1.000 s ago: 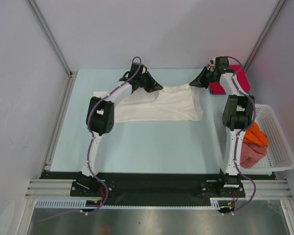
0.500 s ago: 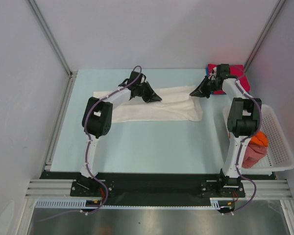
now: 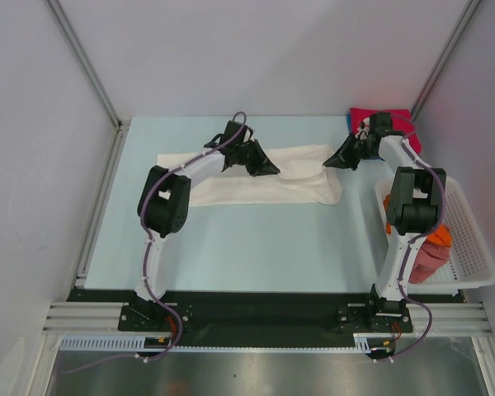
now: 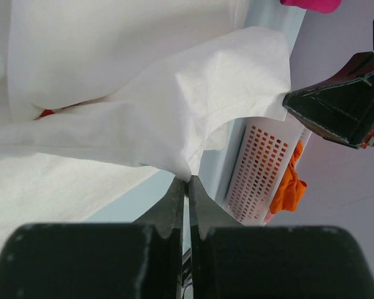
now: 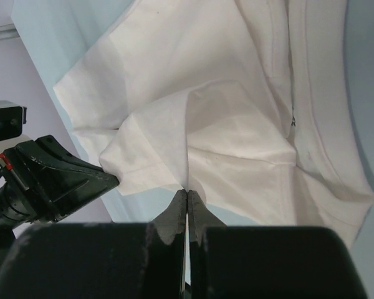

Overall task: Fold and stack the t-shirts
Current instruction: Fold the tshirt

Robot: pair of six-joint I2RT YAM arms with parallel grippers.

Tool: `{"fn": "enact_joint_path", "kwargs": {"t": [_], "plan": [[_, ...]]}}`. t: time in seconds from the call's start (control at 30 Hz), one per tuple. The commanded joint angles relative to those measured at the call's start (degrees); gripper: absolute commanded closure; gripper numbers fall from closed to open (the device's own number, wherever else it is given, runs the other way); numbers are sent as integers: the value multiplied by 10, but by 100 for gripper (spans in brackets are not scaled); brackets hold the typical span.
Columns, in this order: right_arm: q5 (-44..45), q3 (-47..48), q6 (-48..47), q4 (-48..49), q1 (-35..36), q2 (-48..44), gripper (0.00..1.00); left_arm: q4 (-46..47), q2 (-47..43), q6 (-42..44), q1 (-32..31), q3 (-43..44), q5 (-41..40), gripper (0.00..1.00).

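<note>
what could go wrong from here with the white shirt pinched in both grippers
1. The left gripper and right gripper each pinch only a thin bit of the white t-shirt at their fingertips, so it may slip out mid-fold.
2. The cloth hangs bunched between them, so the fold may land crooked.
3. The right gripper works near the red t-shirt; the carried edge might drape over it.

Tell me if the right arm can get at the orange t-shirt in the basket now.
Probably not: the right hand is shut on the white t-shirt; the open basket sits beside that arm's base.
</note>
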Motion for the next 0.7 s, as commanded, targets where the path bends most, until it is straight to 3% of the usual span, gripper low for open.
{"fn": "enact_joint_path", "kwargs": {"t": [0.0, 0.3, 0.53, 0.67], "plan": [[-14, -10, -9, 2, -3, -29, 100, 11, -40, 14, 8, 10, 5, 95], [-21, 19, 27, 57, -1, 25, 100, 28, 17, -8, 38, 75, 9, 93], [-14, 150, 47, 45, 7, 109, 100, 31, 106, -41, 44, 197, 13, 90], [-5, 183, 56, 47, 6, 139, 99, 33, 141, -50, 45, 224, 10, 77]]}}
